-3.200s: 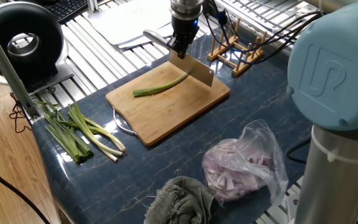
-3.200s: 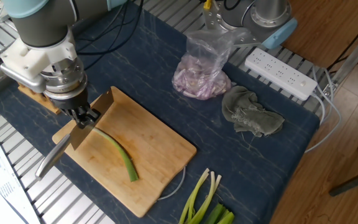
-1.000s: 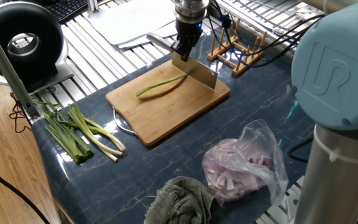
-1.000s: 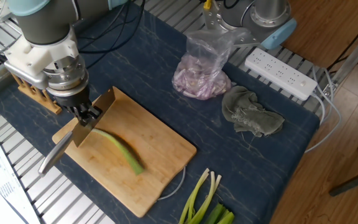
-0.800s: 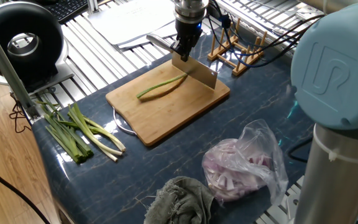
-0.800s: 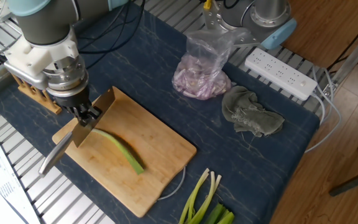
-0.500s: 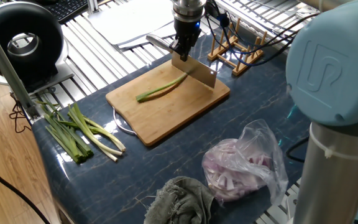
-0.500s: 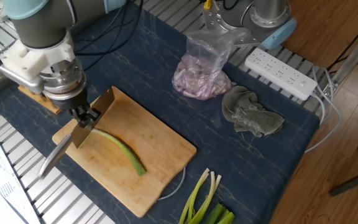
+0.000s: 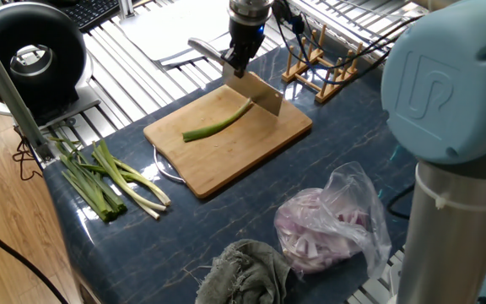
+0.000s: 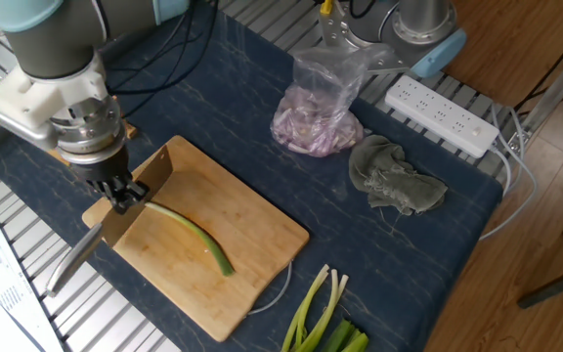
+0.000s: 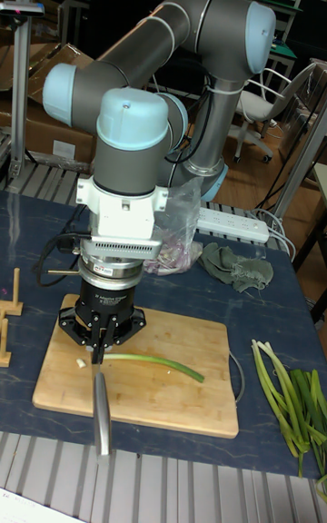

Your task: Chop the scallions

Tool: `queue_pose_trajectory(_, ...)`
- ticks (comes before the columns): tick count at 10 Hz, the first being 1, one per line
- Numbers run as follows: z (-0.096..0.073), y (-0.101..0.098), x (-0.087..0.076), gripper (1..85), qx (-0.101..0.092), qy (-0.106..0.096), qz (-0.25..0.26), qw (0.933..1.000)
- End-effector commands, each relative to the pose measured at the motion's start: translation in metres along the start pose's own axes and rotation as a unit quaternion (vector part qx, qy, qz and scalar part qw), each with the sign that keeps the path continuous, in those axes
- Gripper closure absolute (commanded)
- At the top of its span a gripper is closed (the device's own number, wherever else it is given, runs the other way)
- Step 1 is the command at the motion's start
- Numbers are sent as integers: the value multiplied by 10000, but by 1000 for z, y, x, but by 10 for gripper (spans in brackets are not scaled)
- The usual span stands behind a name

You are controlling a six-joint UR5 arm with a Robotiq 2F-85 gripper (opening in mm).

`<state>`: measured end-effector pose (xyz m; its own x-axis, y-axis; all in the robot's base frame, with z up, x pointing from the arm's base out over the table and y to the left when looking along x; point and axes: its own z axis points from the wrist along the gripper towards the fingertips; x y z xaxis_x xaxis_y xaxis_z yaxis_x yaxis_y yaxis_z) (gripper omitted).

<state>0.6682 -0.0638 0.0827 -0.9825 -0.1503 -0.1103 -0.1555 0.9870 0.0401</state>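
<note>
The fingers clench a knife over the white end of one scallion lying on the cutting board. It looks light, bendy, apt to roll; more scallions wait on the desk.

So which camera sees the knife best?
One fixed view shows the knife best: its wide blade faces that camera, over the cutting board. The other fixed view shows the blade partly behind the gripper. The tall fixed view sees it edge-on, thin.
</note>
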Motion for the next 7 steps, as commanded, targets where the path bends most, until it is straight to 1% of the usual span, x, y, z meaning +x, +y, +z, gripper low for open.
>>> queue_pose_trajectory(1, -24, 2, 14, 843, -49, 142, 44, 9999)
queue_pose_trajectory(2, -27, 1, 15, 843, 42, 156, 5, 9999)
queue_pose_trajectory(3, -25, 5, 16, 843, 4, 150, 24, 9999)
queue_pose_trajectory(5, -20, 13, 19, 843, -3, 149, 25, 9999)
queue_pose_trajectory(7, -17, 19, 22, 843, -29, 175, 150, 9997)
